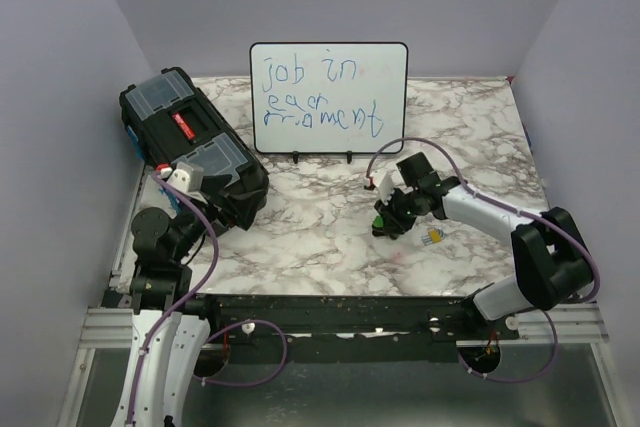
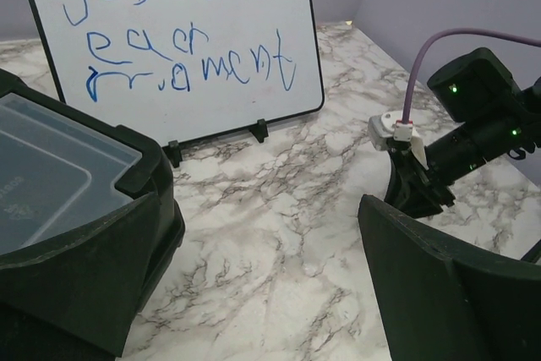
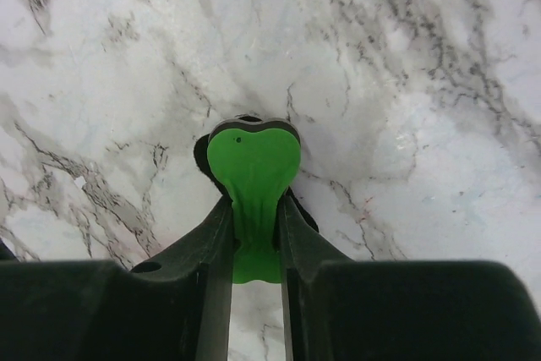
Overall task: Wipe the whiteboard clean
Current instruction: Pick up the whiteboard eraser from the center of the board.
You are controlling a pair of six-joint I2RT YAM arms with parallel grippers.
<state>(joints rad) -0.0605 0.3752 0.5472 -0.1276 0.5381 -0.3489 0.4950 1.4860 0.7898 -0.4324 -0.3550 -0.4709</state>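
The whiteboard (image 1: pixel 328 97) stands upright on small black feet at the back of the marble table, with blue handwriting across it; the left wrist view shows it too (image 2: pixel 177 31). My right gripper (image 1: pixel 388 219) is low over the table in front of the board, shut on a green eraser (image 3: pixel 254 166) that has a black pad under it. Its fingers (image 3: pixel 211 251) pinch the eraser's narrow green grip. My left gripper (image 2: pixel 270 234) is open with only bare table between its fingers, next to the toolbox and well short of the board.
A black toolbox (image 1: pixel 190 142) with clear lid panels lies at the left, close to my left arm. A small striped item (image 1: pixel 433 237) lies on the table just right of the right gripper. Purple walls enclose the table.
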